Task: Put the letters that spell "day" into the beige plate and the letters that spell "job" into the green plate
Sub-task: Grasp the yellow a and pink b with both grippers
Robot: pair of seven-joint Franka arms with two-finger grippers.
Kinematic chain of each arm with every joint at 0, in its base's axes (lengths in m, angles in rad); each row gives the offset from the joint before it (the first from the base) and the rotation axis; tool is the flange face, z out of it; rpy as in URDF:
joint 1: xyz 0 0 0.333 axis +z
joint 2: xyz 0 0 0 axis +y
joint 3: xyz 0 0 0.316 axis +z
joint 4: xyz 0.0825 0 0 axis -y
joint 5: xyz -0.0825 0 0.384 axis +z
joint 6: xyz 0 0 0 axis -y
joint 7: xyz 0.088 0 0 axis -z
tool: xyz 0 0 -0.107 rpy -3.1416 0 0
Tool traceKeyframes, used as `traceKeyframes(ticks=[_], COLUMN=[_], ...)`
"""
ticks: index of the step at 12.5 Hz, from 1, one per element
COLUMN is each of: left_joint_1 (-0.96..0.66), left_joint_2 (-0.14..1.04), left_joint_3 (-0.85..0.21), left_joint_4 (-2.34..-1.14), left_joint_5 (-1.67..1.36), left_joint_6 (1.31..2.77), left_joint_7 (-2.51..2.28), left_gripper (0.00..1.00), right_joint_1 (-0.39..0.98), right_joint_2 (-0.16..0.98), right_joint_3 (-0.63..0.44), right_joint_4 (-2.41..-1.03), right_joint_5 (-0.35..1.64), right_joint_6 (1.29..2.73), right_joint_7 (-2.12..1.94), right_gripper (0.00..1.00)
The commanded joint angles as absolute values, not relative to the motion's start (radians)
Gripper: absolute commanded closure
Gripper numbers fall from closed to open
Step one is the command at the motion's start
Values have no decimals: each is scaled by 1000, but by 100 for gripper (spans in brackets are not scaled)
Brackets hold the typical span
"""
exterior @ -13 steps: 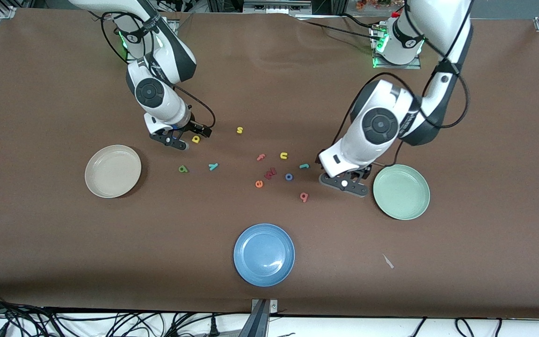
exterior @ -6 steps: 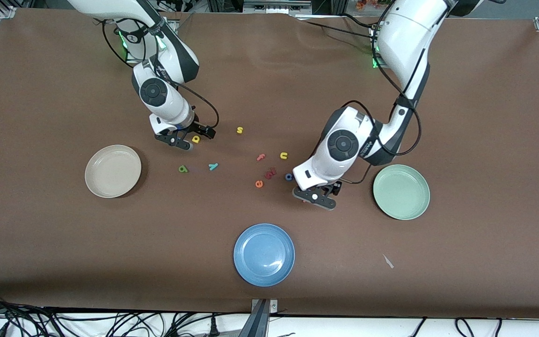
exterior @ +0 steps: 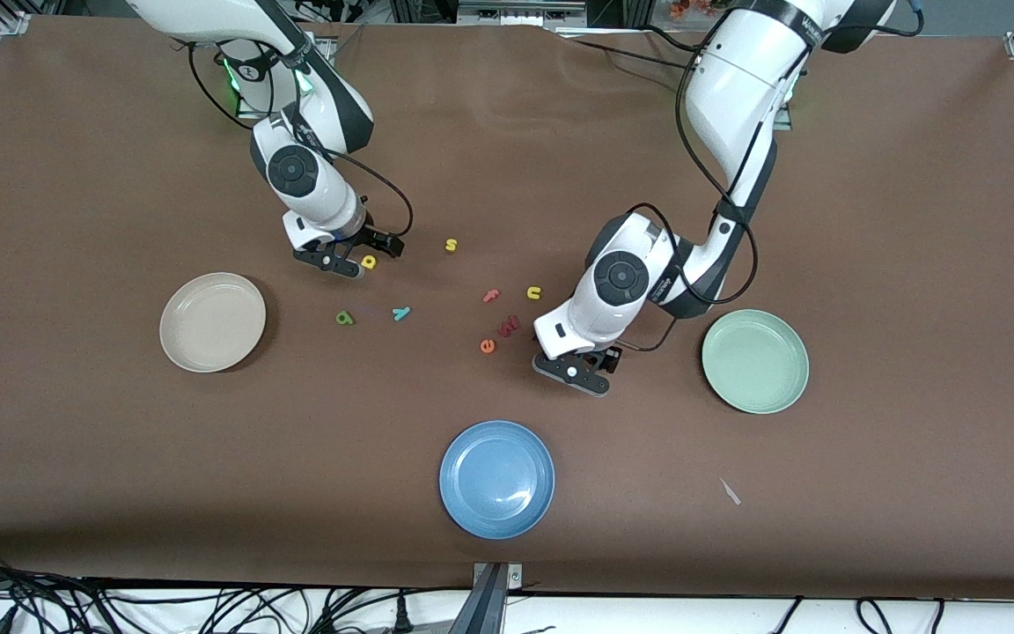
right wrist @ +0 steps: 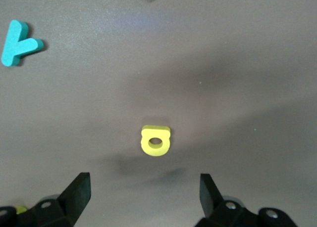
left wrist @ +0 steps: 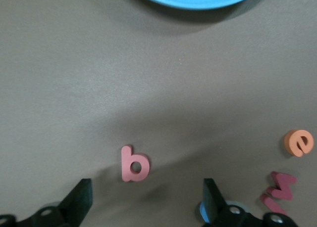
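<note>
Yellow d [exterior: 370,261] lies flat on the brown table [exterior: 912,264], between the spread fingers of the right gripper [right wrist: 143,197], which hangs low over it with its jaws wide and nothing held. The dark green a [exterior: 345,318] and the teal y [exterior: 400,313] lie near each other on the table, nearer to the front camera than the d, and the beige plate [exterior: 212,321] sits toward the right arm's end of the table, with no letters in it.

The pink-red b [left wrist: 133,164] lies flat on the table under the left gripper [left wrist: 146,202], whose fingers stand wide apart on either side of it without touching it. In the left wrist view a bit of blue shows by one fingertip; I cannot tell whether it is the o. The j is not visible. The orange e [exterior: 488,346] and a red zigzag letter [exterior: 508,326] lie just beside the left gripper, with a salmon f [exterior: 491,296], a yellow u [exterior: 534,292] and a yellow s [exterior: 451,245] farther from the front camera. The green plate [exterior: 755,361] sits empty toward the left arm's end. A blue plate [exterior: 496,479] lies nearest the front camera.
</note>
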State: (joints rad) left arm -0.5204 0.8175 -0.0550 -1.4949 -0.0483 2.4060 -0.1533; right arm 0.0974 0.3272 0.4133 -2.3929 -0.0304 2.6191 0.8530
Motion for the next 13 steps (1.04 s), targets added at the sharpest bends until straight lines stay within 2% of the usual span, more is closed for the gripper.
traceKeyframes(ticks=[1, 3, 5, 6, 9, 10, 11, 12, 13], left_joint_1=[-537, -537, -538, -537, -537, -537, -535, -535, -535], left_joint_2=[851, 862, 870, 868, 870, 870, 870, 865, 861], left_joint_3=[-41, -43, -41, -41, -41, -41, -41, -40, -40], left_joint_4=[-1463, -1463, -1463, -1462, -1463, -1462, -1463, -1462, -1462], left_joint_5=[12, 35, 35, 35, 37, 37, 37, 37, 38], left_joint_6=[2416, 2428, 2441, 2441, 2441, 2441, 2441, 2441, 2441], left_joint_7=[-150, -155, -155, -155, -153, -153, -152, -152, -152], left_gripper=[19, 23, 32, 43, 53, 61, 74, 85, 89], right_joint_1=[100, 97, 97, 100, 100, 100, 100, 100, 100], right_joint_2=[350, 368, 374, 376, 382, 382, 382, 383, 388], right_joint_3=[397, 382, 362, 362, 362, 364, 362, 364, 362], right_joint_4=[-2401, -2398, -2395, -2395, -2391, -2390, -2390, -2388, -2382], right_joint_5=[-70, -95, -124, -124, -126, -126, -126, -126, -126], right_joint_6=[2674, 2681, 2681, 2681, 2681, 2681, 2681, 2683, 2683], right_joint_7=[865, 865, 865, 865, 864, 864, 864, 864, 864], right_gripper=[4, 4, 6, 9, 22, 25, 30, 31, 31])
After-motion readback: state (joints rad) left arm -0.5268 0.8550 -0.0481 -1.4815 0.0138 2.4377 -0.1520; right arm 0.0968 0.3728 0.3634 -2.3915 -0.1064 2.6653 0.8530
